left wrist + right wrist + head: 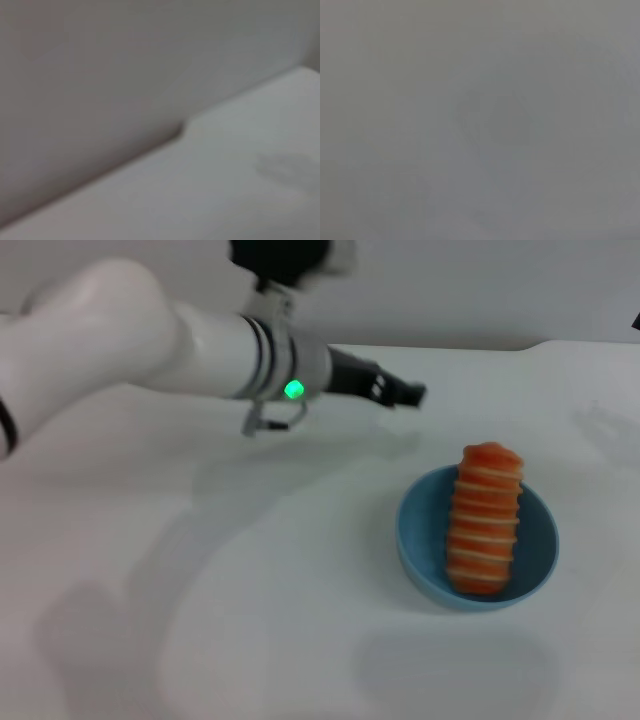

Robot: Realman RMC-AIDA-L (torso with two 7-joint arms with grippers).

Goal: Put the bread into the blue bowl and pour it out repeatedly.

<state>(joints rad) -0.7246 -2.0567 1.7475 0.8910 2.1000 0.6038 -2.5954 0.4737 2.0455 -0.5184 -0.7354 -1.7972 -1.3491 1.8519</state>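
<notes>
A plain white table spreads across the view, meeting a pale wall behind it

Plain white worktop fills most of the head view, matte, with soft diffuse shadows across it. Lighting is even, no hard highlights. Behind its far edge stands a pale grey-white wall, bare. The far edge has a small step or notch toward the right. Left wrist view shows the same grey wall meeting the worktop at that notch. Right wrist view: only a flat grey surface, faint smudge of shadow.
</notes>
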